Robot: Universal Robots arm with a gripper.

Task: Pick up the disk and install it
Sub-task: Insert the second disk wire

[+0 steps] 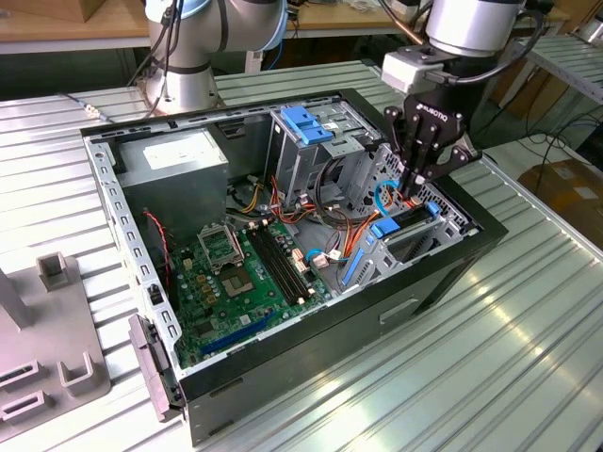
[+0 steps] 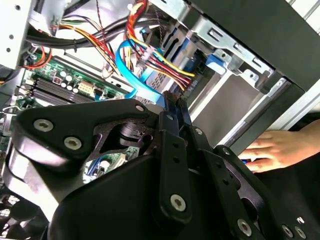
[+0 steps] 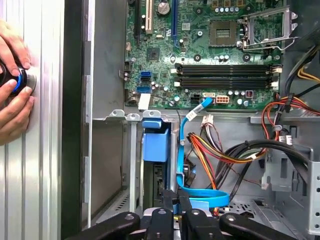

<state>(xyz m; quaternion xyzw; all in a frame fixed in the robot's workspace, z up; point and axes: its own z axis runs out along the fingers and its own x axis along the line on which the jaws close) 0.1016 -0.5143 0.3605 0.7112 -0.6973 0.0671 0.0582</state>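
Exterior view: end effector [image 1: 420, 185], fingers pinched shut on a cable by the disk [image 1: 405, 222] in its bay; the disk is rigid, fairly heavy, best gripped by its blue frame.

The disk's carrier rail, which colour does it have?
Bright blue; the carrier rail shows best in the first wrist view.

White lettering crosses the black body of the gripper [image 1: 415, 193], just above its fingers [image 1: 417, 174]. A pale printed label lies on the power supply [image 1: 174, 155], well apart from the fingers, too small to read. The motherboard [image 3: 200, 50] beyond the fingertips bears tiny, illegible white markings.
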